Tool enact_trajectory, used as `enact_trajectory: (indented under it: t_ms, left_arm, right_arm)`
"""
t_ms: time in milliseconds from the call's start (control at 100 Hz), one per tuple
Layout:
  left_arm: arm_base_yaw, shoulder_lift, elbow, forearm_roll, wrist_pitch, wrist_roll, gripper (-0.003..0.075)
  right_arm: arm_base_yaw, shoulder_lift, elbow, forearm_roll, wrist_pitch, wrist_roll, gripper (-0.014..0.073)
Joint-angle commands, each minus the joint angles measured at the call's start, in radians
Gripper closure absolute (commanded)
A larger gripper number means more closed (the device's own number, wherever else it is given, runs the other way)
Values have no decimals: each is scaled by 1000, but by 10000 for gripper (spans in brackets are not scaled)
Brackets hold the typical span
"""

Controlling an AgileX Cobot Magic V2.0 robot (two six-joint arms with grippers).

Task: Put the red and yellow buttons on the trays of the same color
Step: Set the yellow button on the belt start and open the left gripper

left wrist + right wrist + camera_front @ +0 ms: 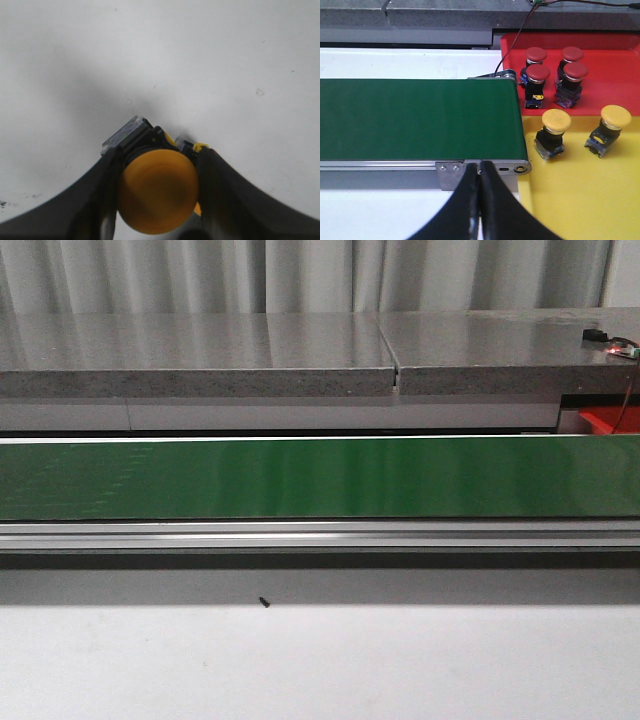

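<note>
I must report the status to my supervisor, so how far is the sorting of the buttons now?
Done so far: four red buttons stand on the red tray, and two yellow buttons on the yellow tray. In hand: the left gripper holds one more yellow button over a white surface, not yet on its tray. The right gripper is shut and empty. The green belt shows no buttons waiting.

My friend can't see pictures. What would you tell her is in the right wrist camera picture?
Four red buttons stand on a red tray and two yellow buttons on a yellow tray, both beside the end of a bare green conveyor belt. The right gripper hangs near the belt's end, jaws closed and empty.
</note>
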Motion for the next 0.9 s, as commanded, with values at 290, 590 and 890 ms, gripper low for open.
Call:
enact_trajectory:
  t_ms: [290, 590, 890]
  left_arm:
    - [-35, -337, 10, 10, 2, 46, 582]
    - [-90, -499, 192, -40, -6, 104, 582]
    - [-166, -516, 365, -64, -51, 136, 582]
  right_arm:
    - [-1, 6, -24, 5, -75, -8, 652]
    - [-1, 6, -24, 5, -75, -8, 652]
    - [-1, 6, -24, 5, -75, -8, 652]
